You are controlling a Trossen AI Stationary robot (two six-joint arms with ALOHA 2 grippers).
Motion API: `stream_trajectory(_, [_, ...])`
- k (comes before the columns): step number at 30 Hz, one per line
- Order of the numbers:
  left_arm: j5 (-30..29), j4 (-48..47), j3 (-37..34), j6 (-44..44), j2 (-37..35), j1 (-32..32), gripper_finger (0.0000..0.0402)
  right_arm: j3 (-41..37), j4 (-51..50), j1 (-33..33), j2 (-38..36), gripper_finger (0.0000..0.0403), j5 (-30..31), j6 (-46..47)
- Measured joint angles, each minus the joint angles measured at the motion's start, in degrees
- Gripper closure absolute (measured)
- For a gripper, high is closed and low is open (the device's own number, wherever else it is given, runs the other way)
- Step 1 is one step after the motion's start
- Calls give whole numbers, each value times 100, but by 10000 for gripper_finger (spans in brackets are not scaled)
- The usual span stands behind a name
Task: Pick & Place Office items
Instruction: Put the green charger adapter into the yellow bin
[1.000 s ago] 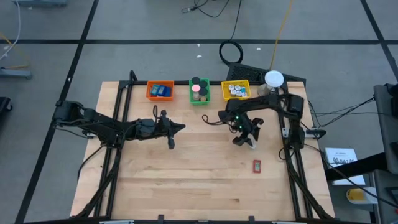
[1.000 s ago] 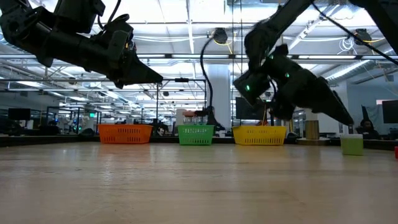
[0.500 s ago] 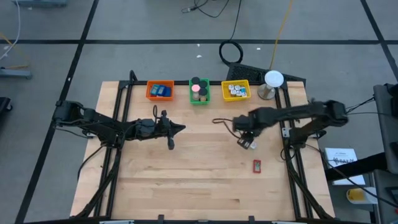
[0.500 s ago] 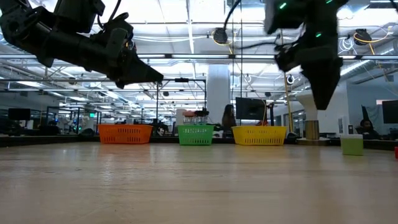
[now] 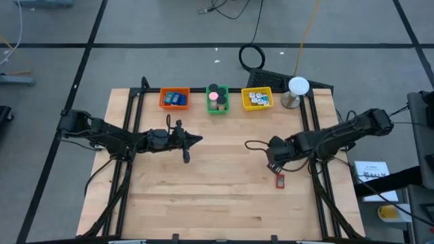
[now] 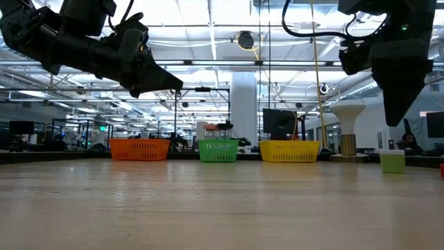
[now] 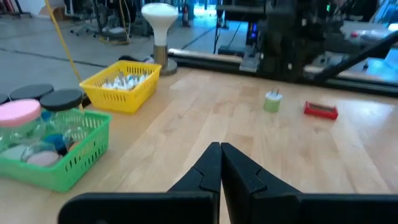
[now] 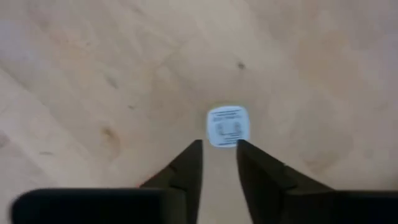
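Observation:
A small green piece with a white, blue-printed top (image 8: 227, 126) stands on the wooden table (image 5: 203, 196), also in the low view (image 6: 393, 161). A red block (image 5: 280, 180) lies just nearer the front edge. My right gripper (image 8: 219, 146) points steeply down above the green piece, well clear of it (image 6: 399, 119). Its fingers are open by a narrow gap with nothing between them. My left gripper (image 5: 198, 139) hovers shut and empty over the table's left middle, pointing toward the right. More office items fill the three bins at the far edge.
Along the far edge stand an orange bin (image 5: 175, 99), a green bin (image 5: 217, 99) and a yellow bin (image 5: 257, 99). A white-domed metal stand (image 5: 297, 88) is at the far right corner. Bare wood spreads across the table's near half.
My right arm has swung round from the far side toward the near right. Its gripper has risen and tipped from a slant to pointing steeply down, staying over the green piece. The green piece and the red block have not moved.

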Motion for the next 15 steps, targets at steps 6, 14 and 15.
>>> stream_trajectory(6, [44,774,-63,49,364,1,398,-18,49,143,28,216,322,125])
stream_trajectory(14, [512,2442,-74,246,1492,-3,396,-268,647,541,30,140,472,-19])
stream_trajectory(15, [514,2479,-76,261,1532,-1,398,-307,641,577,28,137,472,53])
